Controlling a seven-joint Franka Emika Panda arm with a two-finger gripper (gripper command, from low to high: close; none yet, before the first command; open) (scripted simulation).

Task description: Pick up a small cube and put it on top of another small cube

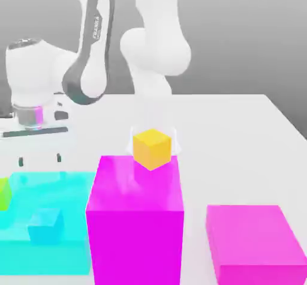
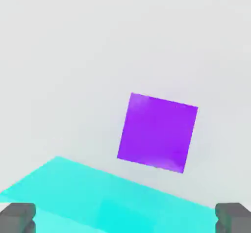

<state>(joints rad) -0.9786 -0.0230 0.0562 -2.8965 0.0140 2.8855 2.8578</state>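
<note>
Now hand (image 2: pixel 125 218) wide open, holding nothing. Purple cube (image 2: pixel 158 132) lies on bare desk (image 2: pixel 73 55) just ahead of fingertips, beside edge of cyan block (image 2: pixel 98 197), turned slightly askew to fingers. Likely next: centre over cube, descend.

A purple cube (image 2: pixel 158 132) lies on the pale table (image 2: pixel 73 55), seen from above with its edges slightly turned. Just beside it is a flat cyan block (image 2: pixel 73 188). The gripper's 2 dark fingertips (image 2: pixel 17 217) stand wide apart.
</note>
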